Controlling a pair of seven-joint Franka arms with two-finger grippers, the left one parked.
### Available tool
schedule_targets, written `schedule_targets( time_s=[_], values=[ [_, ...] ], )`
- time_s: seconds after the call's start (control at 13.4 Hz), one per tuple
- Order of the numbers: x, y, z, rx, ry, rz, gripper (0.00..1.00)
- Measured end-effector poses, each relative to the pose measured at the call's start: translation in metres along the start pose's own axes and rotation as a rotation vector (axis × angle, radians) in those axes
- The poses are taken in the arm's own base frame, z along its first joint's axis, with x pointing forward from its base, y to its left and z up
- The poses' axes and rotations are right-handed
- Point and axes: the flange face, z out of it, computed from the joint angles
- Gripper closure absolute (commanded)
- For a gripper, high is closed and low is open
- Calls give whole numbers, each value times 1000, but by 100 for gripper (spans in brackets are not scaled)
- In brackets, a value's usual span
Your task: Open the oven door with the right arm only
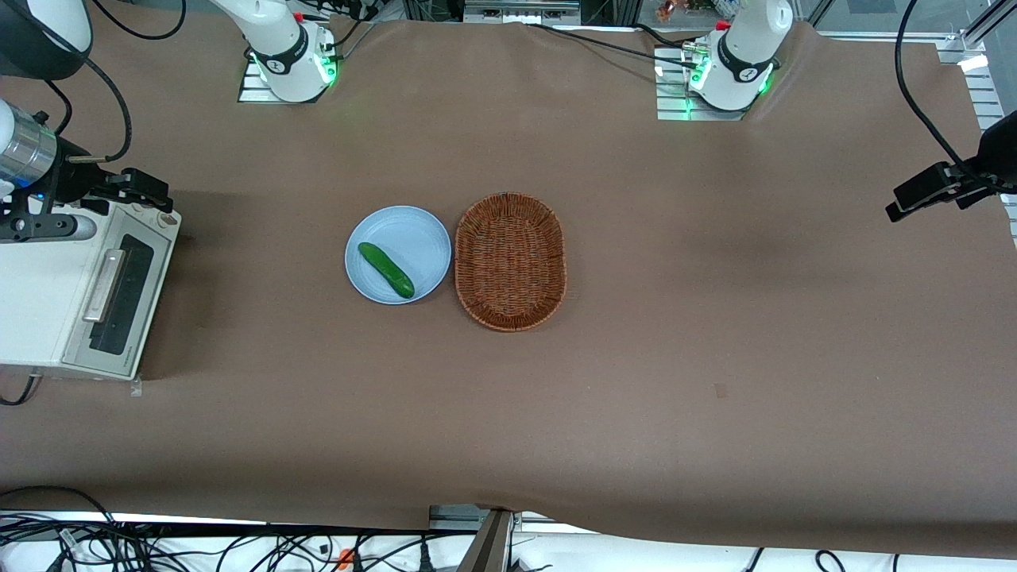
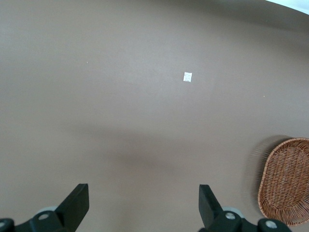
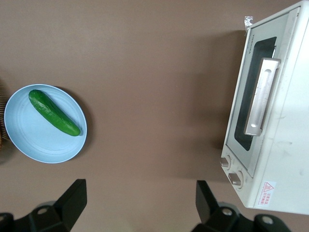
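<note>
So my right arm (image 1: pixel 24 151) is parked up above the toaster oven's (image 1: pixel 48 294) top corner at the working arm's end of the surface (image 1: pixel 636 381), and the hand (image 3: pixel 137 203) is spread wide with nothing in it. In the wrist view both fingers (image 3: pixel 72 198) hang over bare brown cover, well apart from anything.

The oven door (image 3: pixel 253 99) is shut, flush against the white body, facing toward the middle of the surface where the blue plate (image 1: pixel 397 254) with the cucumber (image 1: pixel 386 270) sits. The bar handle (image 3: pixel 260 96) runs along the door's upper edge, its long axis parallel to the door's long side.

What matters for the next bit: the handle lies off to the side of the hand and lower, not between the fingers. I reckon I need to slide over and drop down so the fingers straddle the bar across its short width, then pull outward and down. The wicker basket (image 1: pixel 510 260) is well clear.
</note>
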Motion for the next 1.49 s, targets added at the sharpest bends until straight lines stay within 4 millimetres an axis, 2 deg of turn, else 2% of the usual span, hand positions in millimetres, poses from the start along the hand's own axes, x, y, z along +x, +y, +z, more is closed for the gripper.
schedule_targets(
  time_s=[0.97,1.04,1.12,1.19,1.49],
  values=[
    [2,-2,3,-1,-6,-3,0],
    [4,-2,7,-1,-13,-4,13],
    [7,-2,13,-2,-24,-4,79],
    [10,-2,19,-3,-36,-5,100],
    [11,7,38,-50,-111,0,100]
  ],
)
